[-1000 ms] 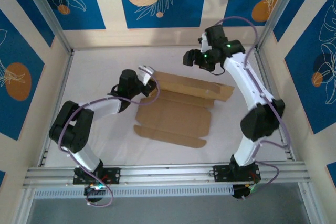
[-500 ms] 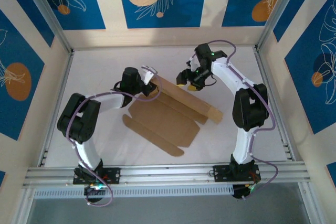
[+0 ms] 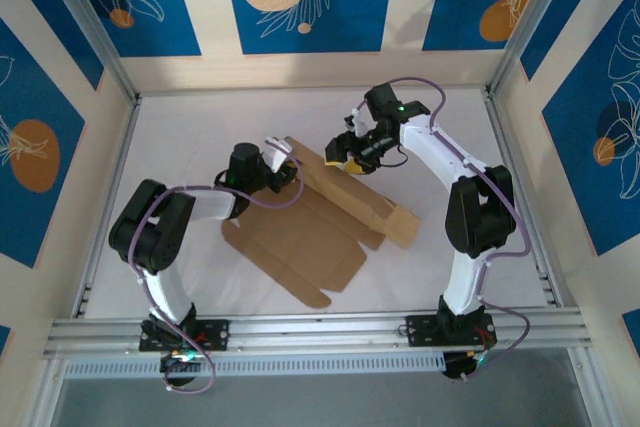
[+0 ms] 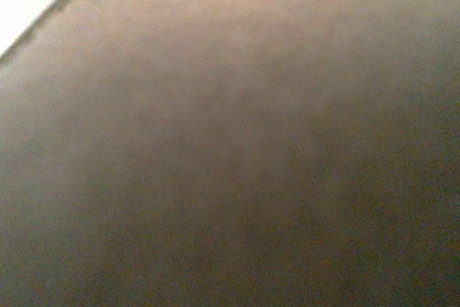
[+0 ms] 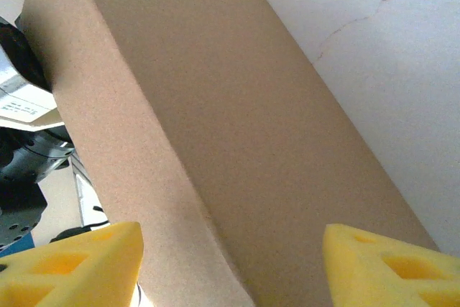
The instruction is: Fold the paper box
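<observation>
Folding stands at an early stage: the box (image 3: 300, 232) rests skewed on the table (image 3: 180, 127), its main panel and near flaps flat against the surface. One long panel along the box's far-right edge is raised at an angle and creased along its length. The right wrist view shows this crease as a ridge running up the box (image 5: 237, 127). No other wall appears raised, no tab tucked, no lid closed.

At the box's far-left corner, by the end of the raised panel, sits the left gripper (image 3: 280, 152). Whether its jaws are clenched on cardboard or released cannot be told, since the left wrist view gives a blurred brown surface of the box (image 4: 230, 149) close to the lens.

At the box's far edge, over the upper half of the raised panel, hovers the right gripper (image 3: 343, 159). Its jaws are released, the yellow pads (image 5: 79, 260) spread to either side of the ridge with no cardboard pinched between them.

Judged done: one long side lifted on its crease. Judged left: the opposite long side, the short end flaps, the tabs and slits, and the final closing, which is most of the task.
</observation>
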Controlling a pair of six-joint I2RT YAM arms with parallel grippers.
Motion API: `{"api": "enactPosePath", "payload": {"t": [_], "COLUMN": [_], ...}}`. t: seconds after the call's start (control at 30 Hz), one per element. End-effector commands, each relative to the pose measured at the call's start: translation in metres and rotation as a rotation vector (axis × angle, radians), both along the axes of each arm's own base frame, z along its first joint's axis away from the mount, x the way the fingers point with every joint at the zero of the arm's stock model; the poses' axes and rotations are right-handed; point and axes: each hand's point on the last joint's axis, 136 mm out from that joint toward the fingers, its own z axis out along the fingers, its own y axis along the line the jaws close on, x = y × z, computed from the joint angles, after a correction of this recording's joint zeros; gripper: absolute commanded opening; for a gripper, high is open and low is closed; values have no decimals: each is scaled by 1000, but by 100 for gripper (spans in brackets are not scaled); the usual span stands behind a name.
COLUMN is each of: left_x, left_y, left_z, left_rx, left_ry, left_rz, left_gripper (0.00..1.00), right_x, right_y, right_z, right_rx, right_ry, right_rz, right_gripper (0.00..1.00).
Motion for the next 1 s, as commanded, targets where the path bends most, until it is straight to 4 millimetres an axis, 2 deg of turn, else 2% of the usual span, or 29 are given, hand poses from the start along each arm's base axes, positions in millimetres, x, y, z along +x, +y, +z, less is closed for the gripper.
{"api": "enactPosePath", "payload": {"t": [0.0,0.1,0.2,0.3,0.43,0.57,0.7,0.97], "left_x": [1,-4,-9,-9,-9,-9,-7,-10], "left_y": [-1,0,-4,-6,-8,-5,2,12], "left_z": [8,10,10,13,18,19,20,31], "left_rx": [-37,-32,-43,-73,-121,-130,-121,-120], "left_ry": [-33,-39,-17,-21,-38,-52,-64,-85], "left_rz": [-13,-44,-100,-110,-114,-92,-51,-24], "left_gripper": [45,50,47,42,39,39,47,54], "right_x": [-8,-12,-19,-22,-25,-23,-23,-21], "right_y": [3,4,12,13,18,19,17,11], "right_z": [12,15,20,10,-6,-16,-21,-25], "right_rx": [33,44,51,-32,-121,-212,-225,-241], "right_ry": [-5,-20,-54,-81,-90,-114,-107,-96], "right_rz": [17,32,86,117,166,186,181,161], "right_gripper": [67,67,69,74,75,71,66,59]}}
